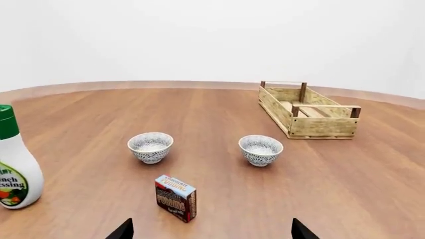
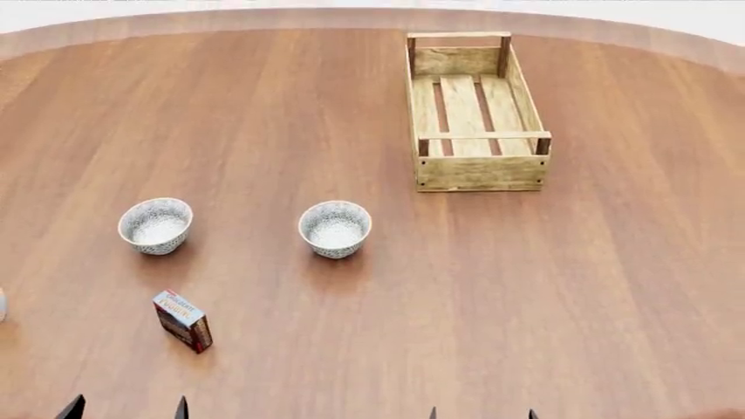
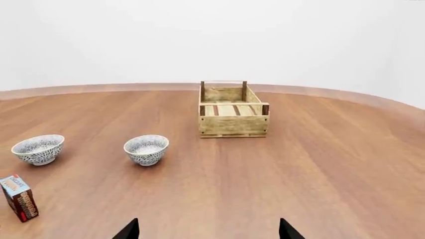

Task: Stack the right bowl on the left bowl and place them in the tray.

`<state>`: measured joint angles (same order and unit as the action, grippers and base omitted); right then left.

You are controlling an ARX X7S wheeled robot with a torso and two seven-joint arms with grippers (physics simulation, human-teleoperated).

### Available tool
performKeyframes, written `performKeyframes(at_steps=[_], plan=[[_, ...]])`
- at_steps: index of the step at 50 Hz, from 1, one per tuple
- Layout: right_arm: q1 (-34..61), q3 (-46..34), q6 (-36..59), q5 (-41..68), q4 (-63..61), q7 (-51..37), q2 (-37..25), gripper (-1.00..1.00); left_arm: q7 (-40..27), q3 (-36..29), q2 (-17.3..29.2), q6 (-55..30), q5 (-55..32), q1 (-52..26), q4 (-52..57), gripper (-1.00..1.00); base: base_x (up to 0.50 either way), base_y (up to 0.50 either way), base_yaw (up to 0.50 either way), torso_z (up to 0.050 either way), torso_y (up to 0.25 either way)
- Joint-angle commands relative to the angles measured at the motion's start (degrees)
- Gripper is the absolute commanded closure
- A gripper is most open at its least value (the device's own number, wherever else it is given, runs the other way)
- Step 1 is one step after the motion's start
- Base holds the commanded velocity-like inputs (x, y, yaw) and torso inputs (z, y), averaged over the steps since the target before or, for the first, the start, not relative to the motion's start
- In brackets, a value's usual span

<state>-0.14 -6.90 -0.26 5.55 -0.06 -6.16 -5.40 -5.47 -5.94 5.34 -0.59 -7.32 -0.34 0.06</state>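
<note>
Two patterned white bowls stand apart on the wooden table: the left bowl and the right bowl. Farther back and to the right lies the tray, a long light-wood crate with nothing in it. My left gripper is open at the near edge, well short of the left bowl. My right gripper is also open with nothing between its black fingertips, well short of the right bowl.
A small red-and-blue carton stands just ahead of my left gripper, in front of the left bowl. A white dressing bottle with a green cap stands at the far left. The round table's far edge curves behind the tray.
</note>
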Motion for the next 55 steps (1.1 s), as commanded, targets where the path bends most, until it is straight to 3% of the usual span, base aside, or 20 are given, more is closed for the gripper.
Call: performKeyframes(at_steps=[1, 23, 38, 55], plan=[[0.14, -0.9, -0.29, 0.76, 0.24, -0.7, -0.66, -1.0, -0.6, -0.75, 0.72, -0.23, -1.19, -0.08, 0.44, -1.0, 0.0, 0.0, 0.0, 0.05, 0.0], [-0.08, -2.28, -1.07, 1.64, -2.0, -1.71, -2.07, -1.0, -2.31, -2.02, 1.79, 0.79, -1.61, -0.04, 1.45, -1.0, 0.0, 0.0, 0.0, 0.049, 0.0], [-5.39, -0.77, -13.94, -4.07, -19.51, -6.82, -3.72, -1.0, -8.1, -1.87, 4.28, 13.37, 8.0, 5.61, 19.48, -1.0, 0.0, 0.0, 0.0, 0.0, 0.0], [-7.15, -1.51, -17.33, -5.71, -22.44, -8.1, -4.79, -1.0, -9.93, -1.65, 5.57, 16.69, 9.77, 7.76, 24.03, -1.0, 0.0, 0.0, 0.0, 0.0, 0.0]])
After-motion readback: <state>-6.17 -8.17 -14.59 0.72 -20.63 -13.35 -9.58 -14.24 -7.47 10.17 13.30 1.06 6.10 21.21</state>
